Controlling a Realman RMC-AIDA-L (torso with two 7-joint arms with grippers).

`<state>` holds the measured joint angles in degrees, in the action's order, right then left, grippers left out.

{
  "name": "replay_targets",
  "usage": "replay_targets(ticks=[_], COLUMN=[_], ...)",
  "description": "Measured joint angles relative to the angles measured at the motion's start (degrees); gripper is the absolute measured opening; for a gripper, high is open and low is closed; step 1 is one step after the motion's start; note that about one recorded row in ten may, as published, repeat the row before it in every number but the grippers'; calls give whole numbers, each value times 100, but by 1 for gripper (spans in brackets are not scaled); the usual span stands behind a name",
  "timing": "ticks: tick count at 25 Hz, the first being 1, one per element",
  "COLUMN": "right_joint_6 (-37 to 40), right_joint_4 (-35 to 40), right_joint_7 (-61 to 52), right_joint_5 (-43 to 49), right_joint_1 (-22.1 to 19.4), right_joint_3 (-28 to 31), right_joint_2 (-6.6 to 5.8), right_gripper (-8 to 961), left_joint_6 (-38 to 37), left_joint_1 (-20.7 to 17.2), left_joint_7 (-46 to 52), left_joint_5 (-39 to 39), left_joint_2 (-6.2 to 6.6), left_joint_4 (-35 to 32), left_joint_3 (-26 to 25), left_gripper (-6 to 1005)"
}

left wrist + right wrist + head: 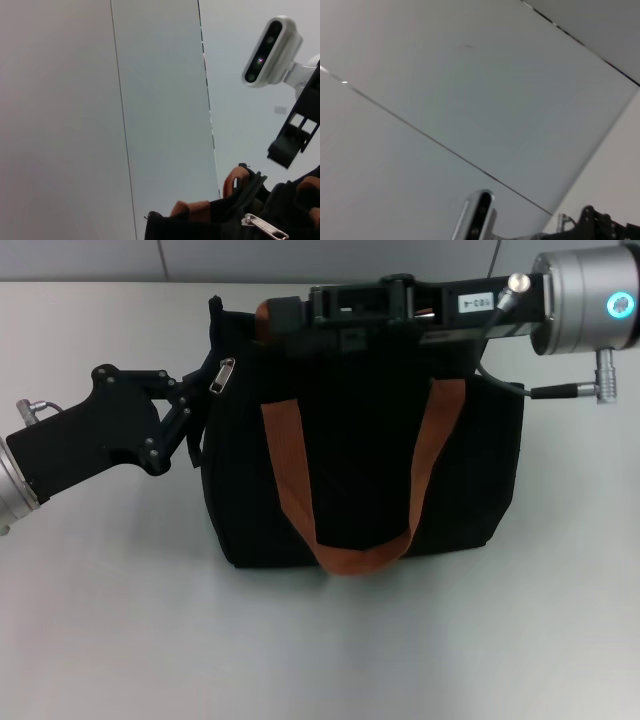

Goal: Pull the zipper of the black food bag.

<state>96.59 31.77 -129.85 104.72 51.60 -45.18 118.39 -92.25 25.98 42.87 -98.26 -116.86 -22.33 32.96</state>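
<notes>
The black food bag (360,460) stands upright mid-table, its rust-orange handle (290,480) looping down the front. The silver zipper (221,375) pull hangs at the bag's top left corner and also shows in the left wrist view as the zipper (265,227). My left gripper (198,405) is nearly closed right beside that corner, just left of the pull and not holding it. My right gripper (295,312) reaches in from the right, lying along the bag's top edge with its tip by an orange strap (265,312). The right gripper (292,137) sits just above the bag.
The bag rests on a plain white table (320,640), with bare surface in front and to both sides. A grey wall rises behind. The right arm's wrist camera (270,52) shows in the left wrist view.
</notes>
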Motion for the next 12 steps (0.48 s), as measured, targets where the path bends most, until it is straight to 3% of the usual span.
replay_targets(ticks=[12], right_joint_6=[-557], right_joint_4=[274], right_joint_7=[-775], right_joint_5=[127], right_joint_1=[227], right_joint_3=[-707], right_joint_2=[18], right_gripper=[816], left_joint_6=[-8], left_joint_1=[21], left_joint_7=[0], left_joint_5=[1], left_joint_2=[-19], left_joint_4=[0], left_joint_3=[0], left_gripper=[25])
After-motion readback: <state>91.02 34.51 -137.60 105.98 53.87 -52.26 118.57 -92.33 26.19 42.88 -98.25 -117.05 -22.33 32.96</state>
